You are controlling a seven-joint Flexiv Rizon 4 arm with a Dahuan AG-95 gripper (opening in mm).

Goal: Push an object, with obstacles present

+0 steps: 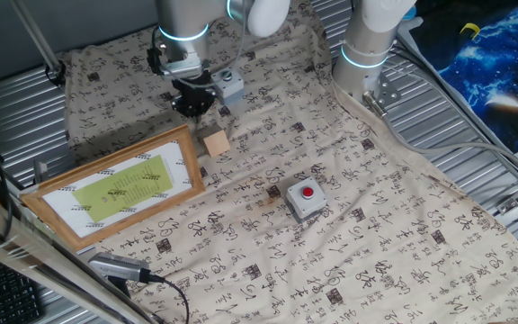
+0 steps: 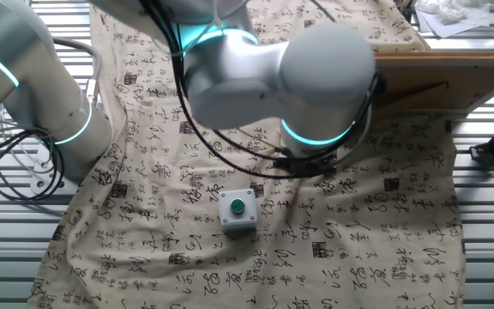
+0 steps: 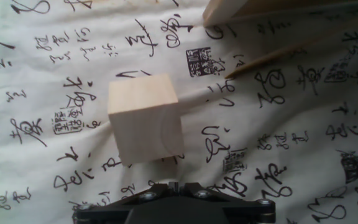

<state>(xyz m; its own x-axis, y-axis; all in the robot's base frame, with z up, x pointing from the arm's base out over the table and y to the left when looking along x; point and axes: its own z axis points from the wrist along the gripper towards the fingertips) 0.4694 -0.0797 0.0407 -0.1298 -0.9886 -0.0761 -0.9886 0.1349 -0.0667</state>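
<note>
The light-tan wooden block (image 1: 215, 142) sits on the printed cloth next to the corner of the wood-framed yellow-green picture (image 1: 120, 184). My gripper (image 1: 193, 105) is low over the cloth just behind the block, with its jaws shut and empty. In the hand view the block (image 3: 146, 117) lies straight ahead of my gripper (image 3: 174, 185), a small gap apart, and the picture's corner (image 3: 229, 9) shows at the top right. The green-button box (image 1: 231, 83) stands right beside my gripper; it also shows in the other fixed view (image 2: 237, 210). The red-button box (image 1: 306, 198) stands toward the front.
A second arm's base (image 1: 367, 45) stands at the back right. A small silver camera with a black cable is at the cloth's front left edge. My arm (image 2: 316, 77) hides the block in the other fixed view. Ribbed metal surrounds the cloth.
</note>
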